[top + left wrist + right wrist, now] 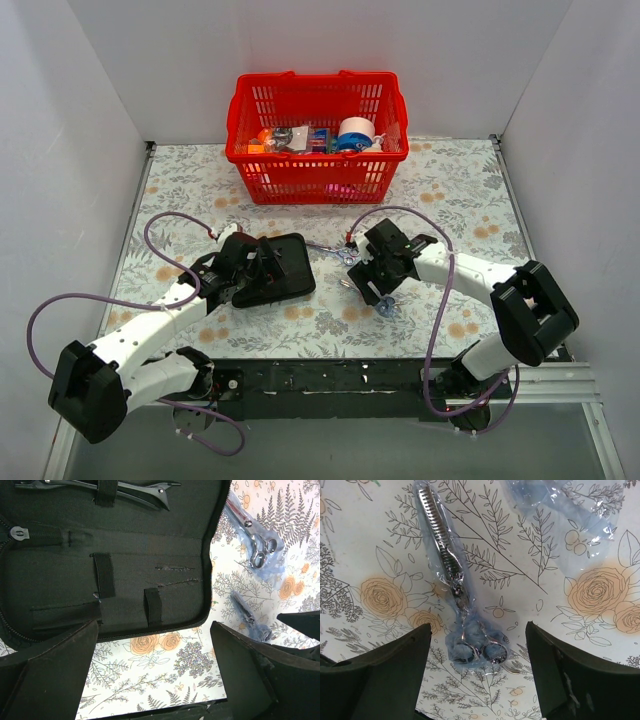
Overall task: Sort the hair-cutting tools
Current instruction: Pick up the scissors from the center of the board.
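Note:
One pair of silver scissors (451,575) with toothed blades lies in a clear bluish sleeve on the floral cloth. Its finger loops rest between the fingers of my right gripper (477,630), which is open and touches nothing. From above, that gripper (372,285) hovers over it, and a bluish end of the scissors (385,306) shows below it. A second pair of scissors (336,251) (256,542) lies between the pouch and the right arm. Slim black clips (130,487) sit under a strap inside the open black pouch (130,565). My left gripper (154,650) is open at the pouch's near edge.
A red plastic basket (317,135) holding tape and small items stands at the back centre. The open pouch (275,268) lies left of centre. White walls close in the left, back and right. A second clear sleeve (560,505) lies beyond the toothed scissors.

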You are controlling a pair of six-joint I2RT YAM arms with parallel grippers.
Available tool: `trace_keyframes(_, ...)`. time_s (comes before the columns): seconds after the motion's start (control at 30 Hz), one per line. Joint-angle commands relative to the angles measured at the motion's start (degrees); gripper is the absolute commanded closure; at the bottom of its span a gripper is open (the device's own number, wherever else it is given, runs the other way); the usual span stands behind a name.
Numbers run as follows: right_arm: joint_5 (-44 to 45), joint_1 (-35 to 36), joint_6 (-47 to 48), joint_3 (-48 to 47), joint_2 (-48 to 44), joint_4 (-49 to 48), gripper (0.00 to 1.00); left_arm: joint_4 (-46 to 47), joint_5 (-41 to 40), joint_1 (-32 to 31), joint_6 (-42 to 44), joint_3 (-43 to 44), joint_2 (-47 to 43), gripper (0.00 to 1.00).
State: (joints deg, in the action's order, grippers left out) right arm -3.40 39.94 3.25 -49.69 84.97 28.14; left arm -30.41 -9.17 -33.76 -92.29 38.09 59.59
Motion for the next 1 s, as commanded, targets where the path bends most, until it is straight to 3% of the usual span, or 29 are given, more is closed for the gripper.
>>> trace_keyframes(0.0,2.3,0.2,0.1,1.1,1.0,-2.3,0.17,-0.1,-0.1,0.0,1.0,0.9,-0.1,0.03)
trace_keyframes(0.3,3.2,2.9,-5.7,1.1,4.9,-2.4,0.23,0.6,0.3,0.0,1.0,0.0,-0.4,0.03)
trace_keyframes(0.67,17.2,12.0,-17.7,0.6,9.5,5.4,0.34,0.0,0.4,0.0,0.9,-1.1,-2.1,0.03)
trace_keyframes(0.97,20.2,13.3,-22.9,2.3,7.8,7.2,0.34,-0.6,0.3,0.0,0.8,-0.6,-3.1,0.03)
